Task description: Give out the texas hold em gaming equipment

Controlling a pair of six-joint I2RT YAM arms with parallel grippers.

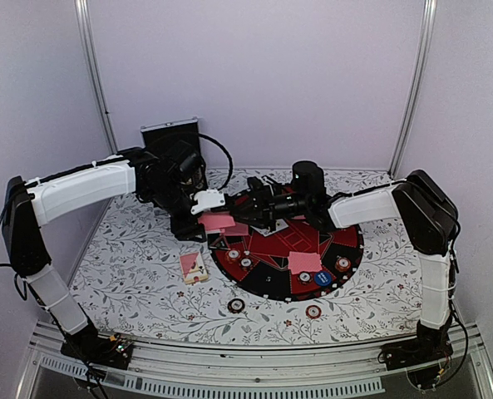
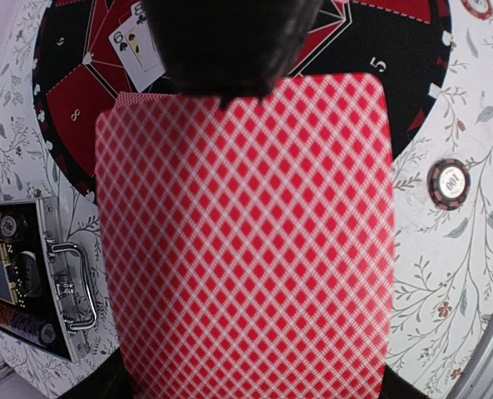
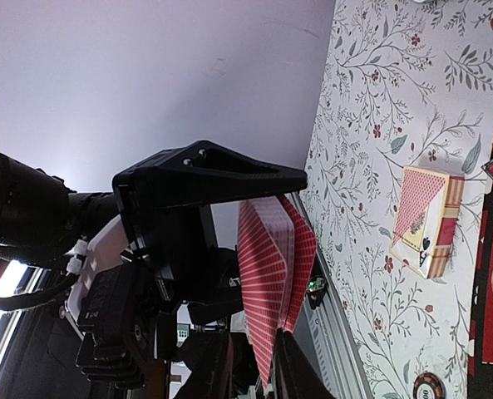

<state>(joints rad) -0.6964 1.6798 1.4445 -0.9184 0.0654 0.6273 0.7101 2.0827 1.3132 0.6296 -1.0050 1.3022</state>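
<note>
My left gripper [image 1: 203, 218] is shut on a deck of pink-backed playing cards [image 1: 219, 221], held above the left edge of the round red-and-black mat [image 1: 346, 249]. The deck fills the left wrist view [image 2: 246, 241]. My right gripper [image 1: 248, 213] meets the deck from the right. In the right wrist view its fingers [image 3: 292, 370] pinch the cards' near edge [image 3: 271, 274], and the top card bows away from the rest. The pink card box [image 1: 194, 267] lies on the table and also shows in the right wrist view [image 3: 425, 220]. Two face-down cards [image 1: 304, 262], a blue button [image 1: 323, 278] and chips [image 1: 343, 264] lie on the mat.
Two striped chips [image 1: 236, 305] [image 1: 313, 312] lie on the floral cloth near the front. The silver-edged black case [image 1: 170, 137] stands open at the back left, with chip rolls inside [image 2: 17, 324]. Face-up cards [image 2: 138, 41] lie on the mat.
</note>
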